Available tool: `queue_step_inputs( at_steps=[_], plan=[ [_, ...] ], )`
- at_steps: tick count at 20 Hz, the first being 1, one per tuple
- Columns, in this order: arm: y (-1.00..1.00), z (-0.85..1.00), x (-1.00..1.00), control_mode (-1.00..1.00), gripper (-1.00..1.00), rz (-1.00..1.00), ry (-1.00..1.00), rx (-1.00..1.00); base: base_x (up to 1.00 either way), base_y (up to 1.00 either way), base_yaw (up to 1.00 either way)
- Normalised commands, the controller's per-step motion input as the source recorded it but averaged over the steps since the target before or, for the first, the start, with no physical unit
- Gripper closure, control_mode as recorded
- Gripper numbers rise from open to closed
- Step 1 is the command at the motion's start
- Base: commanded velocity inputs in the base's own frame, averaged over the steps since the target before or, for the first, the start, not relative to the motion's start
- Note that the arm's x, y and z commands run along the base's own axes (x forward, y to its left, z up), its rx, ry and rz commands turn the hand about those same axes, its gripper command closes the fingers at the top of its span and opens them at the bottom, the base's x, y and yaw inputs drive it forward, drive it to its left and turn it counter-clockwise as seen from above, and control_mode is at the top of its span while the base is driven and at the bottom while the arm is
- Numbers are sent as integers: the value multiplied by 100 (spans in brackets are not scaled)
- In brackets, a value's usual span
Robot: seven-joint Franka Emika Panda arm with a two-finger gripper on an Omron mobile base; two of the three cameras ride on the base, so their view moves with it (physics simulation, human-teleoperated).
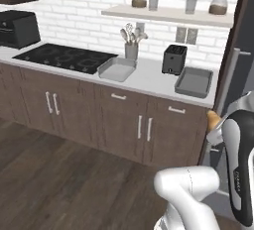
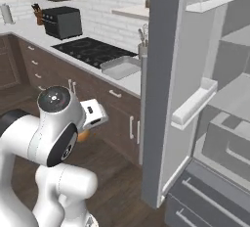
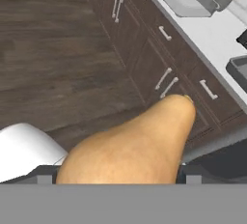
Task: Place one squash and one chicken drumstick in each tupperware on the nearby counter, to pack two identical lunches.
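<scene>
Glossy white rounded arm shells (image 2: 46,138) are showing dark grey joint bands, a round grey-ringed cap (image 2: 53,99), and small lettering along one black-edged link (image 1: 237,174).

- We see a squash (image 3: 137,148), tan-orange and pear-shaped, held between the fingers of the gripper (image 3: 118,175), its narrow neck pointing toward the cabinets.
- We see one grey tupperware (image 1: 117,69) on the counter just beside the cooktop, nothing in it.
- We see a second grey tupperware (image 1: 194,82) by the counter's right end, likewise unfilled.
</scene>
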Motion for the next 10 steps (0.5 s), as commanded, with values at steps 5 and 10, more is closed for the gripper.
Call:
queue_step_inputs(
  at_steps=[5,10],
  plan=[
    [0,0,0,100,100,0,0,0,100,100,25],
    [0,0,0,100,100,0,0,0,100,100,-10]
  ],
)
